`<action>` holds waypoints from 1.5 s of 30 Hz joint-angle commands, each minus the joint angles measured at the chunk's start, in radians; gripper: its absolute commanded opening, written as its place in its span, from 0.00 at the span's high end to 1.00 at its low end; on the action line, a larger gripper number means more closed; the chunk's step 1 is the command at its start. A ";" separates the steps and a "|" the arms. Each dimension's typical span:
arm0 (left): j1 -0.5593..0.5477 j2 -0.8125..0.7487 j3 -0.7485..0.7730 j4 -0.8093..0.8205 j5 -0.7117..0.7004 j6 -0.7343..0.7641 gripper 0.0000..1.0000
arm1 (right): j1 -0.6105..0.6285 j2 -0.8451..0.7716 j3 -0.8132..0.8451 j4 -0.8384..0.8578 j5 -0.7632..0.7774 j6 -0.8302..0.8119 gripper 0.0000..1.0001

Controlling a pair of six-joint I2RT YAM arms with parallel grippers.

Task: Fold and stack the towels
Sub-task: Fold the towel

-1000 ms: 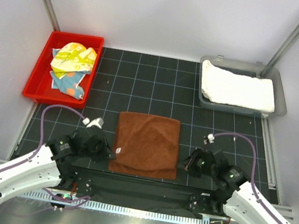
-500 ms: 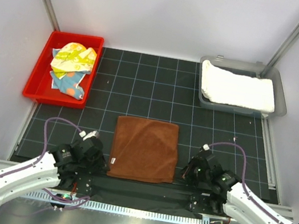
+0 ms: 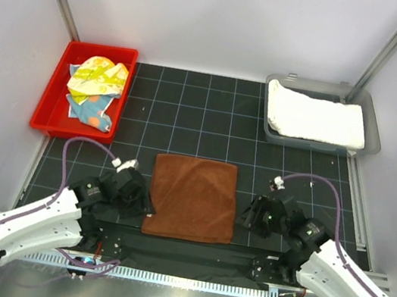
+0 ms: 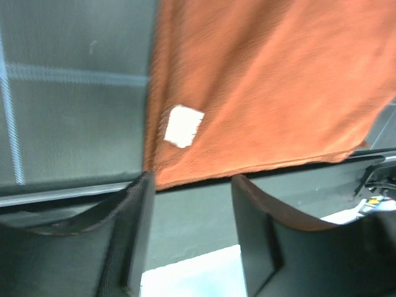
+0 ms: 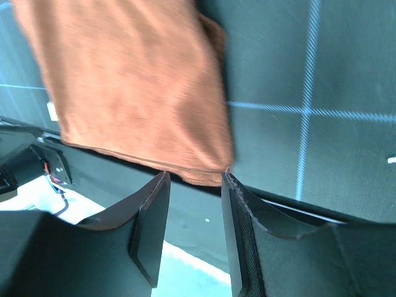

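Note:
The rust-brown towel [image 3: 192, 196] lies flat on the black grid mat near its front edge, with a white tag [image 4: 184, 125] by its near left corner. My left gripper [image 3: 144, 205] stands open just off that corner [image 4: 192, 180], nothing between its fingers. At the near right corner my right gripper [image 3: 247, 215] is open too [image 5: 194, 178], and the towel's edge [image 5: 204, 173] ends right at its fingertips. A white towel [image 3: 315, 117] lies folded in the grey tray [image 3: 375, 127]. The yellow printed towel [image 3: 100, 75] and the blue spotted towel [image 3: 94, 112] lie crumpled in the red bin [image 3: 45, 104].
The grid mat [image 3: 205, 111] stretches between the bin at the back left and the tray at the back right. Purple cables loop over both arms. A metal rail [image 3: 176, 277] runs along the table's near edge behind the grippers.
Both grippers have gone from shut to open and let go of the brown towel's near corners. The towel now rests flat, and both grippers have shifted slightly away from the front edge.

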 commanded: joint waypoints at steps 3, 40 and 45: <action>0.022 0.134 0.345 -0.064 -0.272 0.249 0.35 | -0.012 0.178 0.174 0.062 0.035 -0.219 0.55; 0.493 1.141 0.820 0.220 0.090 0.716 1.00 | -0.334 1.137 0.646 0.463 -0.031 -0.479 0.79; 0.541 1.218 0.907 0.217 0.130 0.722 1.00 | -0.363 1.203 0.709 0.474 -0.010 -0.513 0.99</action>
